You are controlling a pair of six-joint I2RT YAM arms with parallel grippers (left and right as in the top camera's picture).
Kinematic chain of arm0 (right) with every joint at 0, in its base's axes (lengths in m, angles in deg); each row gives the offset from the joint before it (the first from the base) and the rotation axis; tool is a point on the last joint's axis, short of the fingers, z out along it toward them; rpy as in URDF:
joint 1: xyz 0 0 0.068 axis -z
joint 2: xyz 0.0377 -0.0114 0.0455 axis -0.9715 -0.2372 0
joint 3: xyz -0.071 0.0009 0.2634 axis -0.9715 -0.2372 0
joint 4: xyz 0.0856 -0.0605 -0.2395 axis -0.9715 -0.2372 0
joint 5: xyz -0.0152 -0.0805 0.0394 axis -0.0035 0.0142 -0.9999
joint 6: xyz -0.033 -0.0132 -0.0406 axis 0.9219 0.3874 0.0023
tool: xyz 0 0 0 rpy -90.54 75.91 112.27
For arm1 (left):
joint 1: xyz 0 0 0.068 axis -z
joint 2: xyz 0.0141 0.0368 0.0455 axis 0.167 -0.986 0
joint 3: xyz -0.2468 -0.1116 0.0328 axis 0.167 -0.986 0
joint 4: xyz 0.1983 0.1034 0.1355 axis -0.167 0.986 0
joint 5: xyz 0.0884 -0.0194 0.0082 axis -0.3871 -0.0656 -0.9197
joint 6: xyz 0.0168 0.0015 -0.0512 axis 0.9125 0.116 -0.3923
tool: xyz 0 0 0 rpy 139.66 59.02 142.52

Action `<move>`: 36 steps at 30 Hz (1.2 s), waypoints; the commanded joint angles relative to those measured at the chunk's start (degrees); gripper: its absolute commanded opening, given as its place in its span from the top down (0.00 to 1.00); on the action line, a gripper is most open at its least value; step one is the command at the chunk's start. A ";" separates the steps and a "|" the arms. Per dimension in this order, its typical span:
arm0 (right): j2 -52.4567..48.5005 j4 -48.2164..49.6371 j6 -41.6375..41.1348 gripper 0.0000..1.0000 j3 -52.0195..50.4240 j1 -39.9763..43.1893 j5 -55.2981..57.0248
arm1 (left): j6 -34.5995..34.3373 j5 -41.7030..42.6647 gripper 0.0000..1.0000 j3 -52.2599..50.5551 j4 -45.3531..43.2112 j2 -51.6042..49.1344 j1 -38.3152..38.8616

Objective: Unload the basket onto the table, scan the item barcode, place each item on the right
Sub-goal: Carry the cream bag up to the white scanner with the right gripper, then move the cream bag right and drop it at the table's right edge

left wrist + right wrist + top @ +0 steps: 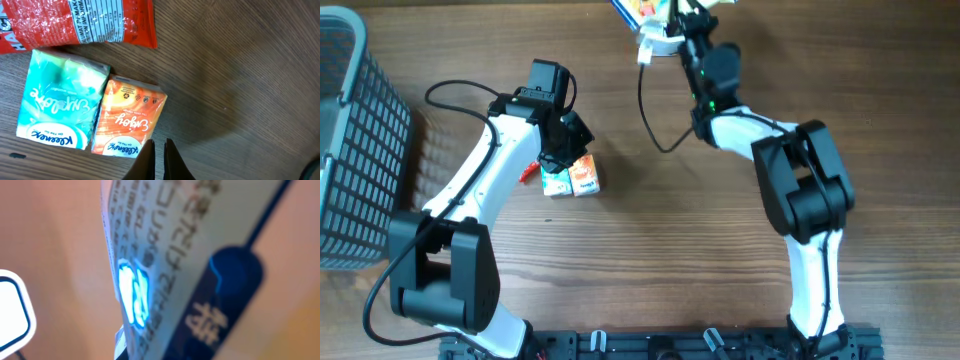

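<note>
My right gripper is at the table's far edge, shut on the item, a printed pack with blue and yellow on it. The right wrist view is filled by this pack, blurred, with Japanese print and a bright blue glow on its face; the fingers are hidden behind it. A white scanner lies just beside it. My left gripper is shut and empty, hovering at the right edge of an orange tissue pack.
A teal tissue pack lies against the orange one, with a red snack pouch beyond them. A grey mesh basket stands at the left edge. The right arm's cable loops over the table's middle.
</note>
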 commanded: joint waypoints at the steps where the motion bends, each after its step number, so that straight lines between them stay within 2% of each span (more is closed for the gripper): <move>1: -7.10 -1.90 -3.43 0.95 8.63 0.02 -1.25 | 1.31 -0.79 0.96 -0.11 0.04 0.31 0.07; 10: -10.23 -7.93 -4.90 0.95 11.56 0.02 -1.99 | 1.29 -0.79 0.95 -0.11 -0.13 0.31 0.07; 22: -10.23 -2.47 -0.39 0.96 11.56 1.36 1.92 | 1.11 -0.81 0.95 -0.11 -0.17 0.31 0.07; 28: -10.23 1.84 -4.28 0.96 11.56 10.21 21.66 | 1.11 -0.81 0.95 -0.11 -0.17 0.31 0.07; 33: -10.23 1.51 -19.93 0.96 11.56 19.76 42.99 | 1.11 -0.79 0.95 -0.11 -0.15 0.31 0.07; 36: -10.23 -3.13 -28.33 0.96 11.56 25.14 52.74 | 1.09 -0.76 0.95 -0.11 -0.13 0.31 0.07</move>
